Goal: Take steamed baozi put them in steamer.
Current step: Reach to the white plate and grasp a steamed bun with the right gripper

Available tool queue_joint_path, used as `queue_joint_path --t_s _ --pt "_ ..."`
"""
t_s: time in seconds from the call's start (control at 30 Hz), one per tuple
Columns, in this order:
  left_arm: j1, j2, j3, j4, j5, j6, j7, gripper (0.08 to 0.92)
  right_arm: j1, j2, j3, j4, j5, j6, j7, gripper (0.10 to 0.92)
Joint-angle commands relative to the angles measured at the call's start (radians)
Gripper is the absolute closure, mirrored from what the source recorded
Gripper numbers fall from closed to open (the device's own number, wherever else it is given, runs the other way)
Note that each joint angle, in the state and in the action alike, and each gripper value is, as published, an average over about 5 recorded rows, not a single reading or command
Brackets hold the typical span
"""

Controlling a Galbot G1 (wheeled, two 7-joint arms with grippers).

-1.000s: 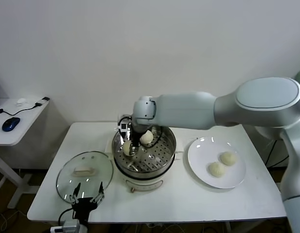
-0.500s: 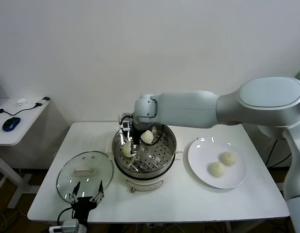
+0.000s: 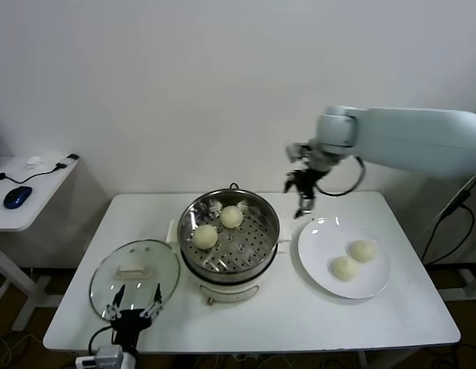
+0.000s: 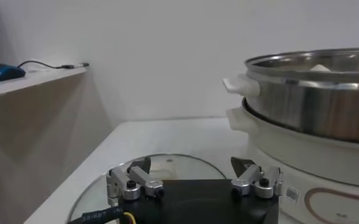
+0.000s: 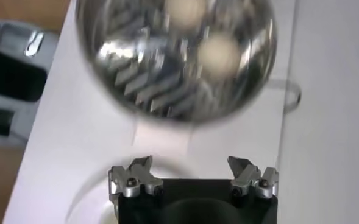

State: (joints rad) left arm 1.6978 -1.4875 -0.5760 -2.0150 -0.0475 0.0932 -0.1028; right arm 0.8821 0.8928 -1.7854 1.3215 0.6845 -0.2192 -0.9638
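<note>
Two baozi (image 3: 205, 236) (image 3: 231, 217) lie on the perforated tray of the steamer (image 3: 257, 254), a shiny steel pot on a cream base at the table's middle. Two more baozi (image 3: 362, 250) (image 3: 344, 267) rest on the white plate (image 3: 318, 246) to its right. My right gripper (image 3: 304, 191) hangs open and empty in the air between steamer and plate, above the plate's far-left edge. In the right wrist view the steamer (image 5: 136, 85) with both baozi (image 5: 217, 52) (image 5: 182, 8) shows beyond the open jaws (image 5: 191, 167). My left gripper (image 3: 134, 305) stands open at the table's front-left edge, over the lid.
A round glass lid (image 3: 134, 277) with a white handle lies flat on the table, left of the steamer; it shows under the left gripper (image 4: 194, 170) in the left wrist view. A small side table (image 3: 22, 192) with a blue mouse stands at far left.
My right gripper let go of a baozi in the steamer, opened, lifted out and swung right toward the plate. Two baozi now lie in the steamer. The left arm has not moved.
</note>
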Motion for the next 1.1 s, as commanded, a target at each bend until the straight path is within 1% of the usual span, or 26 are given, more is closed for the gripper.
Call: queue_joint_path --t_s 0.03,0.23,0.47,0.7,1.0,1.1 --pt "0.004 -0.001 -0.002 -0.002 0.001 -0.001 0.001 0.177 -0.212 -0.275 0.038 0.013 -0.259 0.046 -0.043 0.203" --pt "0.019 -0.009 -0.002 -0.013 0.005 0.001 0.002 0.177 -0.413 -0.263 0.179 -0.01 -0.308 0.005 -0.015 0.203" --pt "0.025 -0.012 -0.003 -0.01 0.008 0.0 0.002 0.177 -0.539 -0.218 0.284 -0.07 -0.35 -0.032 0.033 0.203" --pt "0.028 -0.011 -0.003 -0.004 0.008 -0.003 0.0 0.177 -0.585 -0.167 0.325 -0.143 -0.375 -0.048 0.066 0.203" --pt "0.025 -0.007 -0.007 0.006 0.004 -0.009 -0.002 0.177 -0.593 -0.143 0.333 -0.155 -0.369 -0.054 0.072 0.204" --pt "0.023 -0.007 -0.007 0.006 0.005 -0.009 -0.002 0.177 -0.589 -0.144 0.336 -0.155 -0.372 -0.055 0.078 0.231"
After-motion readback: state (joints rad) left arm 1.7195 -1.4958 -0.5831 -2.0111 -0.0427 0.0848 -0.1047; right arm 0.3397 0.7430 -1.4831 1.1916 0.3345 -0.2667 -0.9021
